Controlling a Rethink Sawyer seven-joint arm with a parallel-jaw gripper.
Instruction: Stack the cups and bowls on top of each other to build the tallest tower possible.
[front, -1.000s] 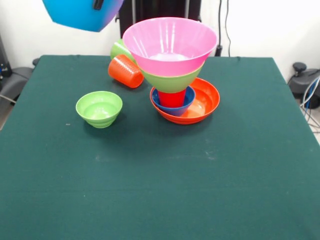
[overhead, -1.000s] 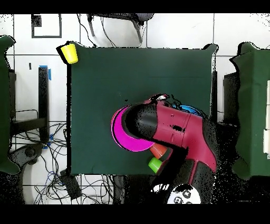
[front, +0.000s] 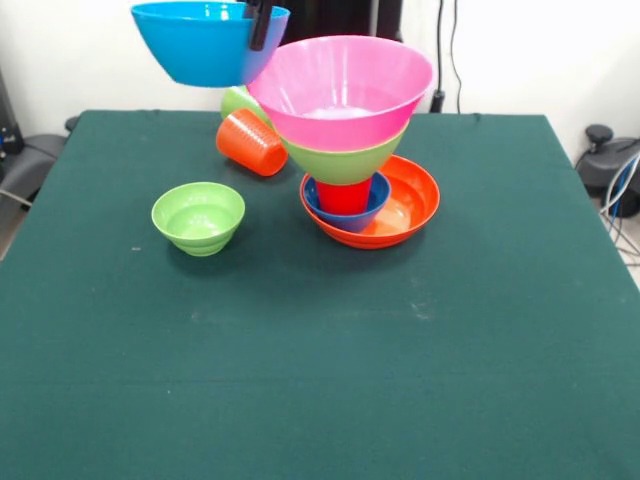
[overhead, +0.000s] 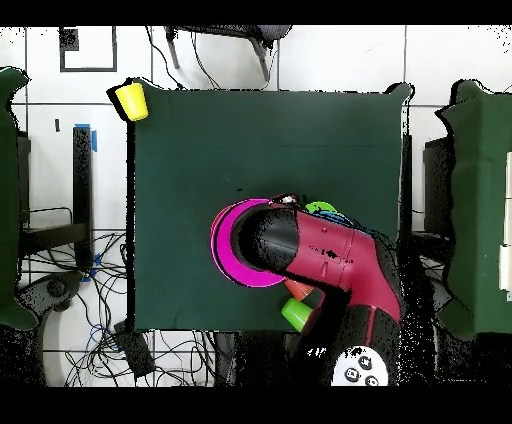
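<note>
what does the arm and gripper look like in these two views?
Overhead: the arm is bulky, rounded, glossy dark red with black sections, and a white round part with dark buttons near its base. Front: only a slim black finger of the gripper shows.

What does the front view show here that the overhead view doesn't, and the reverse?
Only the front view shows the hand holding the large blue bowl by its rim, raised beside the tower, plus the small green bowl, the red cup and the wide orange bowl at the base. Only the overhead view shows the yellow cup at a table corner and the red arm. Both show the pink bowl.
</note>
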